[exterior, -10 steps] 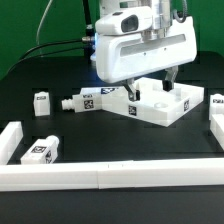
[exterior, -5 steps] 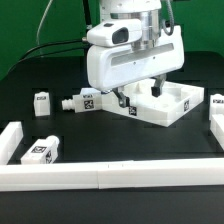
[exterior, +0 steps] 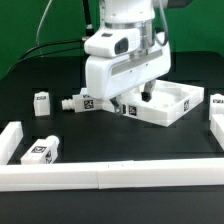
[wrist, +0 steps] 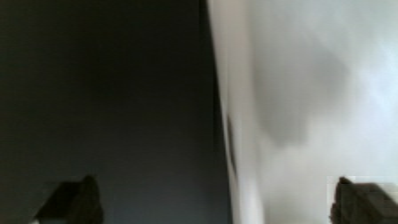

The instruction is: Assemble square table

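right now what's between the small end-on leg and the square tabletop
In the exterior view, one leg lying on its side, tag showing, sits between the end-on leg and the tabletop; the rest is bare black table.

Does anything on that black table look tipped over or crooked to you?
Mildly odd: one table leg lies on its side beside the square tabletop, and a second leg lies flat near the front wall, while a third leg lies end-on to the camera. The tabletop sits skewed to that wall. Nothing looks broken.
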`<state>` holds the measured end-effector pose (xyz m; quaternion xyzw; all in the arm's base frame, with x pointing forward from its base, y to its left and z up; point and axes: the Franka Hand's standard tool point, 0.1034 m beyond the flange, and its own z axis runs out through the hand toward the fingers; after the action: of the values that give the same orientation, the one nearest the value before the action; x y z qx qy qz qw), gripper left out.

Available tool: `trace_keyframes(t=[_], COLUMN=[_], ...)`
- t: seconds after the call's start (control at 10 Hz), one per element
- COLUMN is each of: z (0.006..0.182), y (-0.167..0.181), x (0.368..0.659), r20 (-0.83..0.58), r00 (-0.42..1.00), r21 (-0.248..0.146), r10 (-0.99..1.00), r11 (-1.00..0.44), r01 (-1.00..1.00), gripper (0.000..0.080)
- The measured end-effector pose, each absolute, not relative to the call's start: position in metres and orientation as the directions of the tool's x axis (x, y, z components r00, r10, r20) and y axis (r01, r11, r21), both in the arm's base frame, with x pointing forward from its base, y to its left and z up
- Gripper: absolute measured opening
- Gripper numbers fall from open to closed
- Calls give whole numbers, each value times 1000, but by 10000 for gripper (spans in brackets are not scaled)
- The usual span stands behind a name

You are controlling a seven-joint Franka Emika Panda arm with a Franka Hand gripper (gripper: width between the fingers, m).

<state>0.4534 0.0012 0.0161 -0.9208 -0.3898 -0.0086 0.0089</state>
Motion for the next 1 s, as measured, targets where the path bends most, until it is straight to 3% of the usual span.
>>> trace_keyframes(t=[0.6, 0.7, 0.8, 1.0], z=[6, 6, 5, 5], y=[-2, -2, -2, -2], x=[446, 446, 446, 446], r20=[12, 12, 11, 11], r00=[706, 706, 706, 706], r21=[-14, -14, -14, -14], r10=[708, 708, 708, 708], r11=[-705, -706, -706, -706], r01=[709, 708, 708, 708], gripper=[649, 557, 557, 190])
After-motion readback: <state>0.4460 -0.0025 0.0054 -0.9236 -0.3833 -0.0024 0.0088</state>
